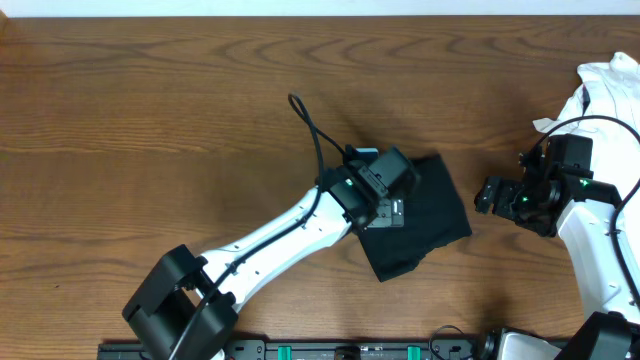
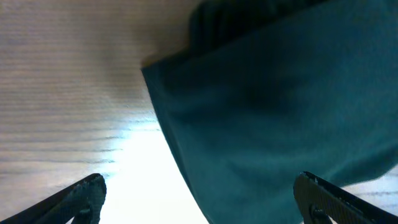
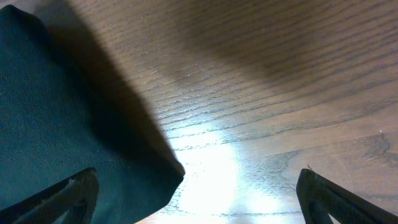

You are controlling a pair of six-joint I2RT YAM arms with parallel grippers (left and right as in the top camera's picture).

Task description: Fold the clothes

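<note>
The clothes (image 1: 432, 215), a black T-shirt folded compactly, lie mid-worktop (image 1: 150, 120). The left end effector (image 1: 384, 190) hovers over their 9 o'clock edge, wide and empty. The right end effector (image 1: 492, 196) waits at 3 o'clock, equally wide, likely because folding looks finished.

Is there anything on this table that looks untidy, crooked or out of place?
Little stands out. The black T-shirt is folded into a small bundle, but it lies turned at an angle to the table edges. A white garment sits crumpled at the far right, partly out of frame. Nothing looks spilled or damaged.
</note>
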